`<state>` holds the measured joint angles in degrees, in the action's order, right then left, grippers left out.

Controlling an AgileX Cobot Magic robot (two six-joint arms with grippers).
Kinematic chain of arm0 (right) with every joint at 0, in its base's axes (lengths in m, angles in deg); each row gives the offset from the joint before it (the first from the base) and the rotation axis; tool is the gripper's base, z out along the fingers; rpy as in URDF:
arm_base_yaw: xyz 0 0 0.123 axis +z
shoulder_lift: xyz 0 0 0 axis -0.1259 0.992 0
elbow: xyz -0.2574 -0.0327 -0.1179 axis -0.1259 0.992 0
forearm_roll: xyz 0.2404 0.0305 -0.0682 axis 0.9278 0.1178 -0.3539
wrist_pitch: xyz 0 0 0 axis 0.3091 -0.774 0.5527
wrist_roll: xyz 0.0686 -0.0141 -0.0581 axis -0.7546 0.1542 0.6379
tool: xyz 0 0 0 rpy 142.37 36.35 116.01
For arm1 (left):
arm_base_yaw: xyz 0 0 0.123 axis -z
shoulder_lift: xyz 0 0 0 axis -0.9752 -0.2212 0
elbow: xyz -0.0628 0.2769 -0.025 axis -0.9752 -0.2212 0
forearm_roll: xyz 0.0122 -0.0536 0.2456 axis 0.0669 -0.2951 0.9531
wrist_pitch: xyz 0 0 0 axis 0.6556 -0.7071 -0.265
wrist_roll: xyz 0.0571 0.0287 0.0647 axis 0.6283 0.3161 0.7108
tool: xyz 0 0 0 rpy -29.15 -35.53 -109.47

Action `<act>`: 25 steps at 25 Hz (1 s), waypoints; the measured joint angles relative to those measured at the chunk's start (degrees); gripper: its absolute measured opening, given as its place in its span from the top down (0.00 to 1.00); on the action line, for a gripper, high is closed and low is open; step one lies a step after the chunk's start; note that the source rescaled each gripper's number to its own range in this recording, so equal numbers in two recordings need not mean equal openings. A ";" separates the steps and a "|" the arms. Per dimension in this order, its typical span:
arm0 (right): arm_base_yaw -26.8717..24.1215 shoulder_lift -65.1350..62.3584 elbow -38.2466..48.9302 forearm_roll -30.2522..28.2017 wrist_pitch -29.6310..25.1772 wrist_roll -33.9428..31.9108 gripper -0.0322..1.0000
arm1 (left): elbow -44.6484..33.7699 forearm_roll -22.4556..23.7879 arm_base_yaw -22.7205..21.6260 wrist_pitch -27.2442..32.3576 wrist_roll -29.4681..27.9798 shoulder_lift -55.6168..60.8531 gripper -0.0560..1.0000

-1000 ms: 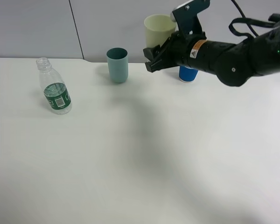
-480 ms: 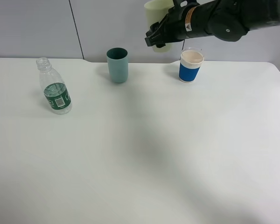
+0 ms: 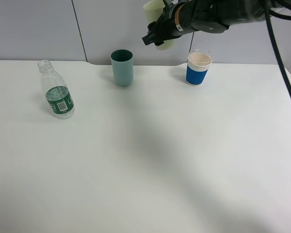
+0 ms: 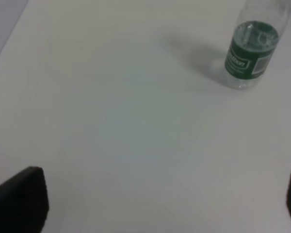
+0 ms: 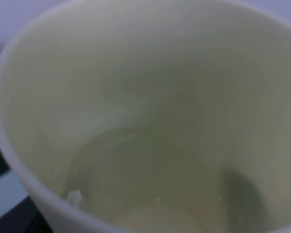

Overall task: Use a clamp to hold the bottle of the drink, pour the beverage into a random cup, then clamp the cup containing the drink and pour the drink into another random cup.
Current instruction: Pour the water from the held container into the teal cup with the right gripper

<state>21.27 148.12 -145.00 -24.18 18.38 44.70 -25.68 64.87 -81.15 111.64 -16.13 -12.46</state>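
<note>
While the left tool (image 4: 157,204) gapes, the right tool (image 3: 155,38) clasps the yellow-green cup (image 3: 152,7) — rim up, tilted leftward.

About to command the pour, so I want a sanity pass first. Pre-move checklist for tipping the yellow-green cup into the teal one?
1. Grip: right pincer shut on the yellow-green cup, lifted off the table. Ok.
2. Contents: clear liquid shows at the cup's bottom in the right wrist view. Ok.
3. Target: teal cup upright, mouth open. Ok.
4. Alignment: the held cup hangs high and to the right of the teal cup in the high view, not over it. Not ok.
5. Blue-banded cup stands apart from the teal cup. Ok.
6. Left pincer open, empty, near the bottle, away from the cups. Ok.
</note>
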 joint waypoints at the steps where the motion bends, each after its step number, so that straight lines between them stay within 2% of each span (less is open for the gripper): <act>1: 0.44 0.88 -0.94 -0.41 -0.52 0.00 0.96 | 0.00 0.00 0.00 0.00 0.00 0.00 0.00; 11: 4.52 7.43 -10.81 -2.79 -7.46 1.12 0.96 | 0.00 0.00 0.00 0.00 0.00 0.00 0.00; 16: 5.56 9.34 -12.60 -4.59 -8.67 2.04 0.96 | 0.00 0.00 0.00 0.00 0.00 0.00 0.00; 25: 6.37 11.93 -15.66 -5.43 -11.81 8.38 0.96 | 0.00 0.00 0.00 0.00 0.00 0.00 0.00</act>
<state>27.64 160.05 -160.66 -29.61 6.57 53.09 -25.68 64.87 -81.15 111.64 -16.13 -12.46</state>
